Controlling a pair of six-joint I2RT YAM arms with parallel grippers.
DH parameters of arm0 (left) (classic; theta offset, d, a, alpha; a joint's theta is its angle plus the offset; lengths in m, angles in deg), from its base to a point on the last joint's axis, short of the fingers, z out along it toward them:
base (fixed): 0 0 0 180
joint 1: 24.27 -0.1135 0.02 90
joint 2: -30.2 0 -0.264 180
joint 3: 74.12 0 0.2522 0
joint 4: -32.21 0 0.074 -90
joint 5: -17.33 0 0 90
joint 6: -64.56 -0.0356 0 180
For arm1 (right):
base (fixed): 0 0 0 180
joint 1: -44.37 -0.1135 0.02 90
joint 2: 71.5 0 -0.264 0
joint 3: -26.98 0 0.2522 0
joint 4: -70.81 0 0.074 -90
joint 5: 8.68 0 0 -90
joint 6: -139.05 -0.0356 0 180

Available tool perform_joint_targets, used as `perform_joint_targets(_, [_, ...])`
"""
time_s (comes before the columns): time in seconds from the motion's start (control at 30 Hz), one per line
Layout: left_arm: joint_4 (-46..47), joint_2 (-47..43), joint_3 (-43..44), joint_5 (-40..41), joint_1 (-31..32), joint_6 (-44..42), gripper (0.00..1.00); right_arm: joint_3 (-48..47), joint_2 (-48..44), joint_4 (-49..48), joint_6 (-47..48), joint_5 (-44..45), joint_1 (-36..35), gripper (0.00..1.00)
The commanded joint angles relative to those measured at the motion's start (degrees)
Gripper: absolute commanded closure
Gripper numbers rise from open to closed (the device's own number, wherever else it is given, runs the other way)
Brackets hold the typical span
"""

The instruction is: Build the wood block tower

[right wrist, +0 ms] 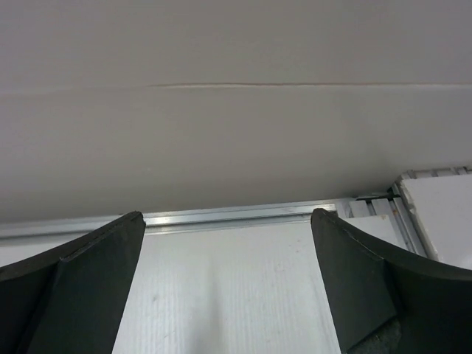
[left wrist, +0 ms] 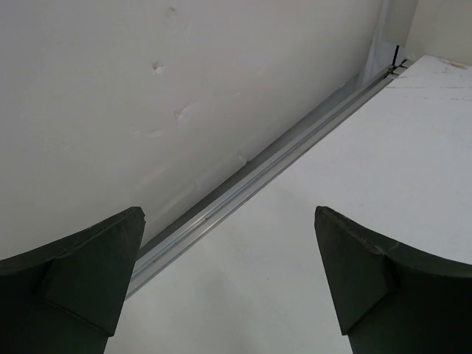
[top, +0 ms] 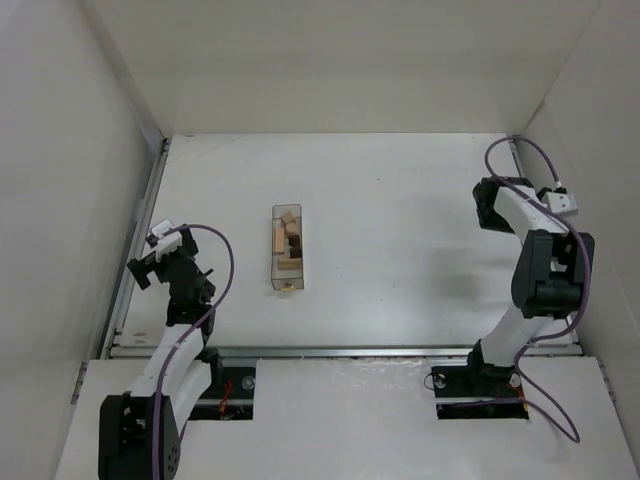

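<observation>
Several small wooden blocks [top: 289,248], pale tan and dark brown, lie loose inside a clear rectangular plastic box [top: 276,262] left of the table's middle. No stacked tower shows. My left gripper [top: 143,270] is open and empty at the left edge, well left of the box; in its wrist view [left wrist: 228,214] it faces the side wall. My right gripper [top: 487,210] is open and empty at the far right, well away from the box; in its wrist view [right wrist: 225,214] it faces a wall. The blocks show in neither wrist view.
White walls enclose the table on the left, back and right. A metal rail [left wrist: 243,184] runs along the left wall's foot, and another rail [right wrist: 236,218] runs along the wall ahead of the right gripper. The white table [top: 400,260] lies between box and right arm.
</observation>
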Motion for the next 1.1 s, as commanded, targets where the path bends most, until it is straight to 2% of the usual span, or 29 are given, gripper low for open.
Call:
perform_joint_targets(0.0, [3.5,-2.3,-1.1,-0.2,0.4,-0.8,0.00,-5.9,-3.6,3.2,7.6,8.4,-3.6,0.00])
perform_joint_targets(0.07, [3.5,-2.9,-1.1,-0.7,0.4,-0.8,0.00,-8.4,-4.5,3.2,12.9,10.7,-6.1,0.00])
perform_joint_targets(0.13, [3.5,-2.9,-1.1,-0.8,0.4,-0.8,0.00,-11.8,-5.2,3.2,15.3,11.3,-12.3,0.00])
perform_joint_targets(0.2, [1.9,-2.9,0.0,-4.6,-0.3,-2.7,0.00,-14.0,-5.2,3.2,21.5,14.7,-18.2,0.00])
perform_joint_targets(0.23, [-3.6,-2.4,1.6,-7.5,-0.3,-4.3,0.00,-15.5,-4.2,3.2,23.6,16.3,-24.1,0.00])
perform_joint_targets(0.27, [-10.6,-2.4,8.1,-12.6,-0.3,-5.7,0.00,-16.3,-2.0,3.2,25.7,17.8,-26.9,0.00])
perform_joint_targets(0.3, [-18.1,-2.4,12.5,-26.7,-1.6,-7.9,0.00,-17.8,-0.4,3.2,31.6,17.9,-29.2,0.00])
perform_joint_targets(0.33, [-30.5,-2.4,16.6,-33.6,-1.6,-10.6,0.00,-21.4,1.1,3.2,34.0,17.9,-32.0,0.00])
perform_joint_targets(0.4, [-37.9,0.8,27.7,-45.0,-1.6,-12.8,0.00,-24.2,4.0,3.2,39.4,14.7,-34.6,0.00])
perform_joint_targets(0.5, [-44.9,6.0,39.4,-51.0,-1.1,-11.8,0.00,-29.4,5.7,3.2,45.3,11.5,-39.4,0.00])
perform_joint_targets(0.53, [-47.0,7.4,41.6,-53.8,-0.3,-12.6,0.00,-29.9,5.7,3.2,49.1,11.0,-41.6,0.00])
perform_joint_targets(0.6, [-48.2,10.5,45.4,-54.4,0.8,-13.2,0.00,-30.5,5.0,3.2,52.9,9.8,-43.6,0.00])
perform_joint_targets(0.63, [-48.9,13.9,48.9,-54.4,1.3,-13.2,0.00,-30.5,4.5,3.2,56.9,6.7,-44.5,0.00])
perform_joint_targets(0.67, [-49.9,15.6,50.9,-54.4,2.0,-13.2,0.00,-30.5,3.5,-4.7,63.4,3.6,-45.2,0.00])
perform_joint_targets(0.7, [-52.7,17.4,53.0,-54.4,2.0,-13.8,0.00,-25.2,1.6,-17.5,78.3,-3.7,-45.2,0.00])
perform_joint_targets(0.73, [-54.3,19.2,57.7,-54.4,2.7,-13.8,0.00,-20.4,-6.8,-30.0,96.4,-18.7,-45.2,0.00])
perform_joint_targets(0.77, [-55.8,22.4,59.9,-54.4,3.2,-13.8,0.00,-16.5,-11.4,-35.0,106.9,-43.0,-45.2,0.00])
perform_joint_targets(0.8, [-58.8,23.7,62.0,-54.4,3.3,-13.8,0.00,-9.1,-15.6,-49.4,106.1,-43.2,-44.6,0.00])
perform_joint_targets(0.83, [-60.3,25.0,64.0,-54.4,3.3,-13.8,0.00,-8.4,-20.6,-52.6,103.8,-44.4,-43.4,0.00])
perform_joint_targets(0.9, [-63.0,28.4,69.3,-53.1,4.3,-13.2,0.00,-9.7,-22.4,-54.5,97.1,-54.6,-39.8,0.00])
perform_joint_targets(0.93, [-66.0,29.5,70.6,-53.0,4.3,-13.2,0.00,-9.7,-22.4,-55.4,97.1,-59.2,-36.4,0.00])
perform_joint_targets(1.0, [-69.7,33.7,75.2,-52.4,6.5,-15.5,0.00,-10.6,-21.6,-54.7,97.9,-68.9,-34.3,0.00])
perform_joint_targets(1.07, [-77.3,37.1,79.4,-52.4,8.6,-18.8,0.00,-11.7,-19.3,-53.9,97.9,-71.3,-32.2,0.00])
